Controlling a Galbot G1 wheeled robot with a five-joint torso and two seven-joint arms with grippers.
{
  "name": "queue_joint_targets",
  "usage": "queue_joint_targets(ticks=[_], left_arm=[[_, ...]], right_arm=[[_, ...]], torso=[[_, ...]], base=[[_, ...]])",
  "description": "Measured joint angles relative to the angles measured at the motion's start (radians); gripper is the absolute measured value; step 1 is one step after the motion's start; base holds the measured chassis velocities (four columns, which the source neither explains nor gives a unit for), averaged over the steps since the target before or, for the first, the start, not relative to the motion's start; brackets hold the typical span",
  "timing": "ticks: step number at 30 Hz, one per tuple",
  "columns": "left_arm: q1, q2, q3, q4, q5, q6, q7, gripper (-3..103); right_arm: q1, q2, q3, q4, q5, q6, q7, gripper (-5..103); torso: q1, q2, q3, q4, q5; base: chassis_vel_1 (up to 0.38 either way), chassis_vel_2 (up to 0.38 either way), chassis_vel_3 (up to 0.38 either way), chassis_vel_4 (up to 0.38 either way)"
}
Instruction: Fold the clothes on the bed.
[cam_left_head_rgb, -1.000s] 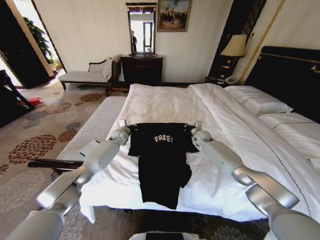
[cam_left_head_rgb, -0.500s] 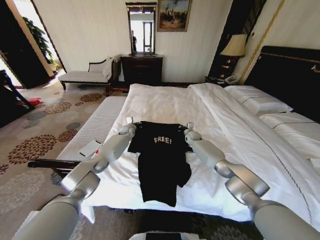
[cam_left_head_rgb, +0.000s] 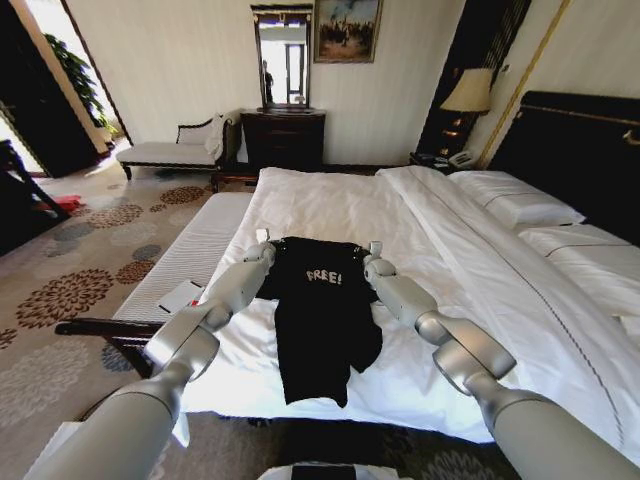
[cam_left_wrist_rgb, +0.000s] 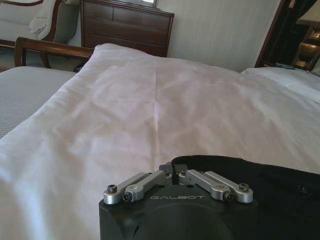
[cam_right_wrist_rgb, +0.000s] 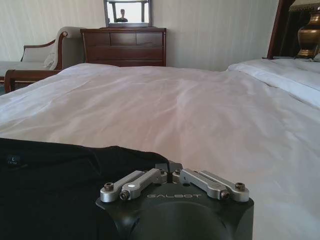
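Carrying black T-shirt (cam_left_head_rgb: 318, 300) shoulders further up bed (cam_left_head_rgb: 330, 205), left gripper (cam_left_head_rgb: 264, 243) and right gripper (cam_left_head_rgb: 373, 254) jaws clamped on fabric, closer together than before.

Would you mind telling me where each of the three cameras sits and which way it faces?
Head view: high on the robot, looking down at the bed; both arms reach to the T-shirt.
Left wrist view: behind the left gripper, facing the dresser.
Right wrist view: behind the right gripper, facing the same way.
Both wrist views share the T-shirt's edge, the white sheet and the dresser.
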Motion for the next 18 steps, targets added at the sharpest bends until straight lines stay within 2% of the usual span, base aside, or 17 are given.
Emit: queue_joint_targets(ticks=[7,10,15,18], left_arm=[[-0.017,-0.024,-0.046,0.044,0.062,-0.023,0.010,0],[-0.010,-0.043,-0.080,0.068,0.116,-0.065,0.012,0],[0.010,-0.051,-0.137,0.083,0.187,-0.100,0.015,0],[0.016,-0.051,-0.148,0.084,0.197,-0.102,0.015,0]], right_arm=[[0.022,0.038,0.038,-0.076,-0.061,0.068,-0.022,0],[0.024,0.059,0.068,-0.104,-0.097,0.108,-0.031,0],[0.030,0.095,0.119,-0.153,-0.154,0.152,-0.041,0],[0.030,0.102,0.128,-0.156,-0.166,0.154,-0.043,0]], torso=[[0.000,0.000,0.000,-0.0002,0.0001],[0.000,0.000,0.000,-0.0001,-0.0001],[0.000,0.000,0.000,-0.0001,0.0000],[0.000,0.000,0.000,0.0002,0.0001]], base=[[0.000,0.000,0.000,0.000],[0.000,0.000,0.000,0.000],[0.000,0.000,0.000,0.000],[0.000,0.000,0.000,0.000]])
